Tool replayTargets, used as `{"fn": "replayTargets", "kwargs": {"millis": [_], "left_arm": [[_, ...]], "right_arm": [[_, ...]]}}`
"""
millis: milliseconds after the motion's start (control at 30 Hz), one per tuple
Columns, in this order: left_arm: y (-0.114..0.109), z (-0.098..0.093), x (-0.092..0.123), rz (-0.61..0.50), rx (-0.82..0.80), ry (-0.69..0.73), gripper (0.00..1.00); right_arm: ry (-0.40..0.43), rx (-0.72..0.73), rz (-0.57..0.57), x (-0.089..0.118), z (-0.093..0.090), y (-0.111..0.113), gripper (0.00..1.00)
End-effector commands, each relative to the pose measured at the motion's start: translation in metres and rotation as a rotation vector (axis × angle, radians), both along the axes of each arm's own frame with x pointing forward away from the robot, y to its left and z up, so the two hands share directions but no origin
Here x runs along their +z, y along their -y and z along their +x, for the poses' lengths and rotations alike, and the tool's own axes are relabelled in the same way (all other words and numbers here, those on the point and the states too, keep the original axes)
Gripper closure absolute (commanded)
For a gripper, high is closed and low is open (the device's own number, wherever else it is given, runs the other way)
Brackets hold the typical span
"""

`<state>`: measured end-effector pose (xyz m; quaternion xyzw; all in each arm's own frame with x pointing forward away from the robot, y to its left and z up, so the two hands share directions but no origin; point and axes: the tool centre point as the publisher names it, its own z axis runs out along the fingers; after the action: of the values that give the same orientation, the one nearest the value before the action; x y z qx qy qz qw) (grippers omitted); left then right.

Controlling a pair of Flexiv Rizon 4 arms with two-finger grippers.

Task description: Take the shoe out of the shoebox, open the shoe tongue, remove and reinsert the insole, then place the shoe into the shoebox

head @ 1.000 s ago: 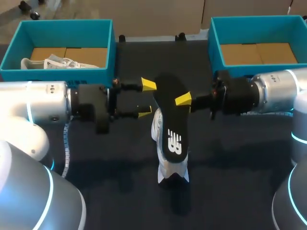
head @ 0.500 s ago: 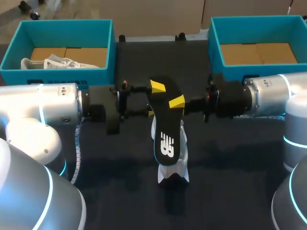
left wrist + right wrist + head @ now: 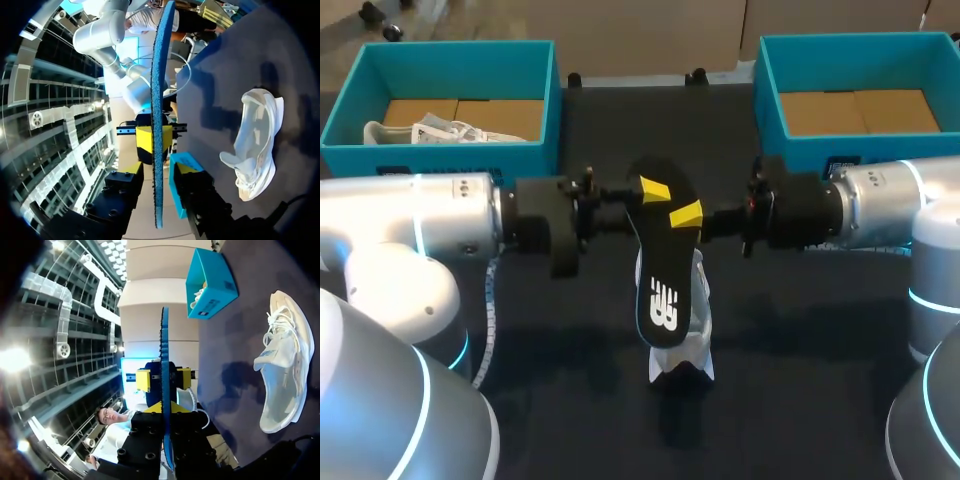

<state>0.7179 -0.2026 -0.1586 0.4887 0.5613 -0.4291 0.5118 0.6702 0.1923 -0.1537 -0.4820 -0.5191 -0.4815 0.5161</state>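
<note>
Step, we judge: insole out, reinsertion pending. Insole (image 3: 660, 262) in air, black face up, directly over shoe (image 3: 692, 335). Shoe lies mid tabletop (image 3: 820, 360).

Right gripper (image 3: 682, 214): jaws clamped on insole. Left gripper (image 3: 157, 170): jaws apart, straddling insole, not gripping.

Next, we reckon: left either pinches insole or steadies shoe. Then insole tips down, one end fed into shoe opening.

My left gripper (image 3: 648, 212) has slid in from beside the insole (image 3: 663, 290) and now straddles its far end, one finger on either side (still spread, with gaps showing in both wrist views). My right gripper (image 3: 687, 213), clamped on the insole, has carried it slightly toward my left and nearer the robot.
</note>
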Motion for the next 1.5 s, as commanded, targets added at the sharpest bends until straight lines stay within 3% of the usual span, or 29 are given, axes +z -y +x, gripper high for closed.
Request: {"fn": "replayTargets", "kwargs": {"millis": [33,500,633,667,900,967,1000,1033,1367,1500], "left_arm": [[0.002,-0.004,-0.002,-0.001,0.002,-0.002,0.61],[0.001,-0.009,-0.005,0.002,0.003,-0.014,0.74],[0.000,-0.010,-0.006,-0.002,0.007,-0.018,0.91],[0.000,-0.010,-0.006,-0.002,0.007,-0.018,1.00],[-0.001,-0.012,-0.008,-0.003,0.003,-0.029,1.00],[-0.003,-0.013,-0.010,0.001,-0.003,-0.037,1.00],[-0.004,-0.014,-0.011,0.004,-0.008,-0.043,1.00],[-0.005,-0.014,-0.012,0.006,-0.008,-0.044,1.00],[-0.011,-0.021,-0.021,0.008,-0.027,-0.098,1.00],[-0.013,-0.024,-0.025,0.004,-0.038,-0.144,1.00]], "right_arm": [[0.000,-0.004,-0.001,-0.001,0.000,-0.002,1.00],[0.000,-0.005,-0.006,0.000,0.001,-0.001,1.00],[-0.001,-0.001,-0.008,0.000,0.001,0.000,1.00],[-0.001,-0.001,-0.008,0.000,0.001,0.000,1.00],[-0.005,-0.003,-0.015,-0.001,0.001,-0.001,1.00],[-0.006,-0.010,-0.027,-0.004,-0.001,0.002,0.66],[-0.009,-0.016,-0.037,-0.005,-0.002,0.003,0.22],[-0.006,-0.027,-0.044,-0.007,-0.003,0.006,0.00],[0.042,-0.132,-0.128,-0.015,-0.014,0.038,0.00],[0.121,-0.185,-0.170,-0.016,-0.015,0.052,0.00]]}}
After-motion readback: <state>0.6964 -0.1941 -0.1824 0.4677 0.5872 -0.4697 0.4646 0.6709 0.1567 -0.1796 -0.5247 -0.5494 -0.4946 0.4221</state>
